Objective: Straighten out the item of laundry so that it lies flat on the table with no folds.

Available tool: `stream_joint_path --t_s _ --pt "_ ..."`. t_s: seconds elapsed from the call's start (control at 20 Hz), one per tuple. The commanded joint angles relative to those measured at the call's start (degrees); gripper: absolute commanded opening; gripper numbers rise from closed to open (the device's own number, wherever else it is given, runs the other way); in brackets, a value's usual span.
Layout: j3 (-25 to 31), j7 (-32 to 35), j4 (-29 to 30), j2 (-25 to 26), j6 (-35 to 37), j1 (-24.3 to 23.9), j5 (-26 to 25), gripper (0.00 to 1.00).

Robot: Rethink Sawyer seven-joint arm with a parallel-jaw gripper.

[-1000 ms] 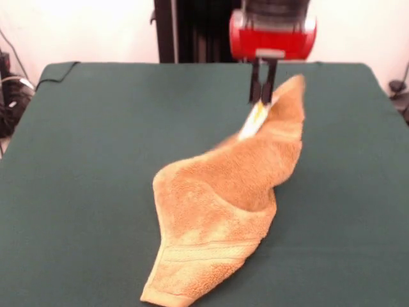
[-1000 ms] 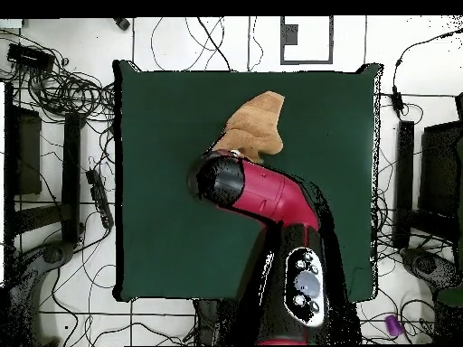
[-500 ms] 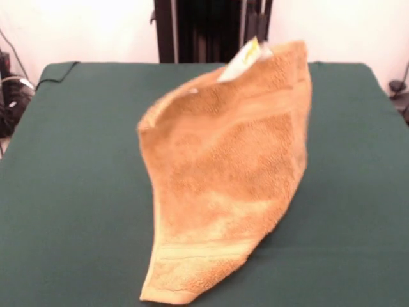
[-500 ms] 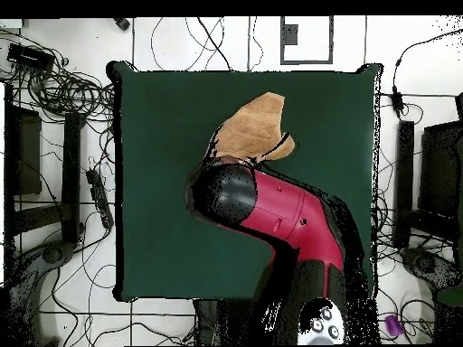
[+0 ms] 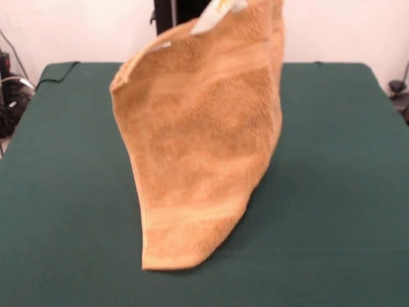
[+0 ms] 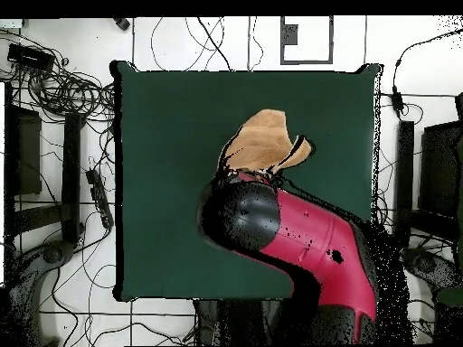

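Note:
The orange-tan towel (image 5: 204,141) hangs in the air from its top corner, which runs off the front view's top edge beside the white label (image 5: 214,13). Its lower end with a stripe band (image 5: 192,214) rests on the green table (image 5: 332,192). My gripper is above the front view's top edge. In the overhead view it is hidden under the red and black arm (image 6: 289,230), with the towel (image 6: 267,140) showing just beyond the arm on the table (image 6: 163,181). The towel hangs taut, so it is held.
The black pedestal column (image 5: 163,25) stands behind the table's far edge. Cables and dark equipment (image 6: 54,90) lie on the floor around the table. A cable bundle (image 5: 9,89) sits off the table's left side in the front view.
The towel's held corner has risen from just above the table to above the front view's top edge, opening the cloth into a hanging sheet. The gripper has left the front view.

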Motion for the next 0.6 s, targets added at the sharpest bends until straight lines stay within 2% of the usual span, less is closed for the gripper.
stream_joint_path --t_s 0.05,0.4,0.6 --pt "-2.03 8.36 3.99 -4.25 15.63 0.29 -3.7 0.0" --pt "-1.88 7.81 6.4 -6.02 14.47 -0.9 -4.48 0.0" --pt "-5.91 8.48 7.83 -9.46 16.66 0.65 -7.92 0.0"
